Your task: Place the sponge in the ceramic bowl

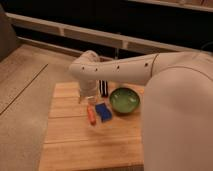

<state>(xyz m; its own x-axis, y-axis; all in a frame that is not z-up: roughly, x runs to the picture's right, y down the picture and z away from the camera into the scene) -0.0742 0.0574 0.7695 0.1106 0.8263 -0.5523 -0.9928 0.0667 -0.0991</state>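
Observation:
The sponge [103, 111] is a small bright blue block lying flat on the wooden table [75, 145], just left of the ceramic bowl [124, 100]. The bowl is round, glossy green and has nothing in it. My white arm reaches in from the right and bends down over the table's back left part. Its gripper [86, 99] hangs a little behind and to the left of the sponge, apart from it. The arm hides much of the gripper.
A slim orange-red carrot-like object [91, 115] lies right beside the sponge on its left. A small black ribbed item [104, 87] stands behind the sponge. My arm's white bulk covers the table's right side. A light rail runs along the back wall.

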